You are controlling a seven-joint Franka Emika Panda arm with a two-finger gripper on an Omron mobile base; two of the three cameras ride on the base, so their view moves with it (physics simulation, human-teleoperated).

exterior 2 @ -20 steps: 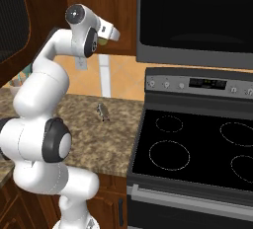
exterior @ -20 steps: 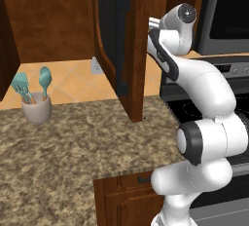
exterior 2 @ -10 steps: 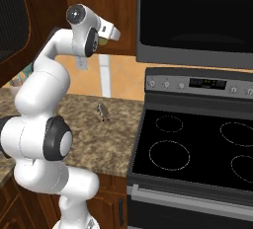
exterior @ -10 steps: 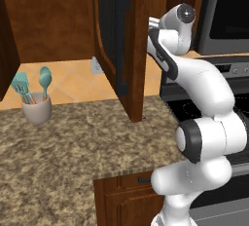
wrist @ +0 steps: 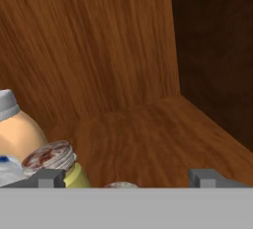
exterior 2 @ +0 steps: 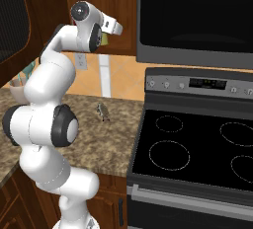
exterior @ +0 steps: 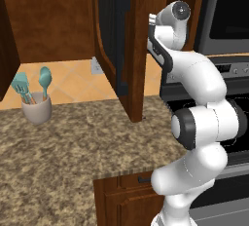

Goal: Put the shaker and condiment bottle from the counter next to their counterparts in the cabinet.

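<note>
My arm reaches up into the cabinet (exterior: pixel 109 35) behind its open door. In the hand view my gripper (wrist: pixel 124 177) is open over the wooden shelf (wrist: pixel 148 134), with the fingertips (wrist: pixel 47 177) wide apart. A pale round top (wrist: pixel 121 185) peeks up between them at the lower edge; I cannot tell whether it is the condiment bottle's cap. Right behind the left fingertip stands a yellow jar with a silvery lid (wrist: pixel 54 161). The shaker (exterior 2: pixel 103 110) stands alone on the counter (exterior 2: pixel 99 139), near the stove.
A peach bottle with a grey cap (wrist: pixel 17 132) stands at the shelf's left. The open door's dark bar handle (exterior: pixel 122 45) hangs left of the arm. A cup of teal utensils (exterior: pixel 36 109) sits on the counter. Black cooktop (exterior 2: pixel 192 149) and microwave (exterior 2: pixel 197 16) lie to the right.
Almost nothing: the hand at the cabinet has shifted a touch, and the shaker on the counter has stayed put.
</note>
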